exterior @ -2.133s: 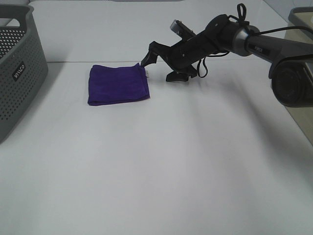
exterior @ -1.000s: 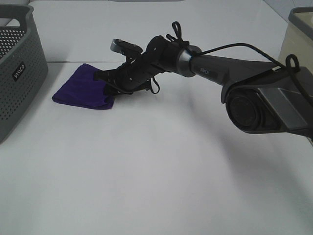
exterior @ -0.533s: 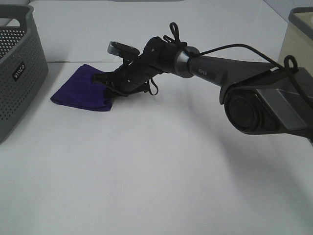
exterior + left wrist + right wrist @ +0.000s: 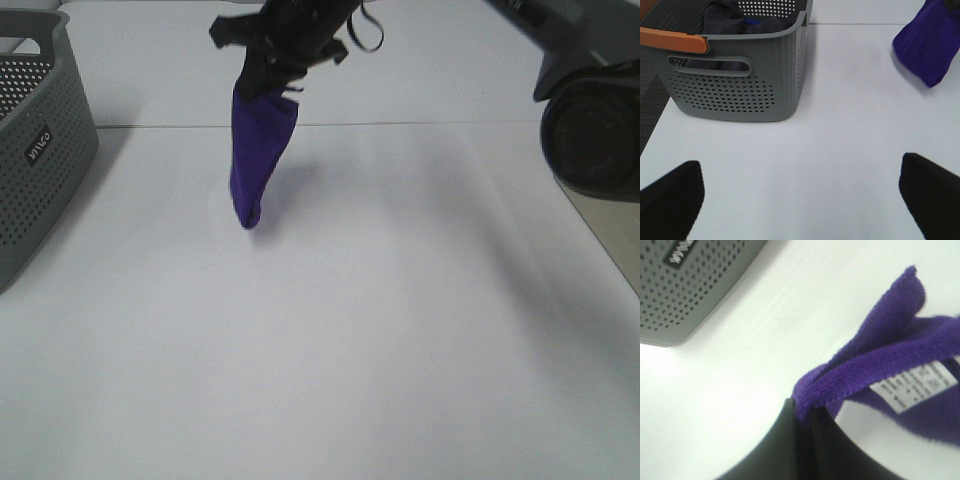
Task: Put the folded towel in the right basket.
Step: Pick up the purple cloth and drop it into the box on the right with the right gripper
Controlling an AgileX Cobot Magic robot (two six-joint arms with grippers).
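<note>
The purple folded towel (image 4: 258, 150) hangs in the air from my right gripper (image 4: 270, 62), which is shut on its top edge high over the table's far left part. In the right wrist view the towel's purple fold with a white label (image 4: 880, 385) is pinched between the dark fingers (image 4: 790, 440). The towel also shows in the left wrist view (image 4: 932, 42). My left gripper (image 4: 800, 200) is open and empty, its fingertips (image 4: 670, 200) high over the table. The right basket is partly in view at the right edge.
A grey perforated basket (image 4: 35, 150) stands at the table's left edge and shows in the left wrist view (image 4: 740, 75) with dark cloth inside. The right arm reaches in from the upper right.
My right gripper has lifted the towel off the table. It now hangs vertically, raised and shifted a little to the right of where it lay.
</note>
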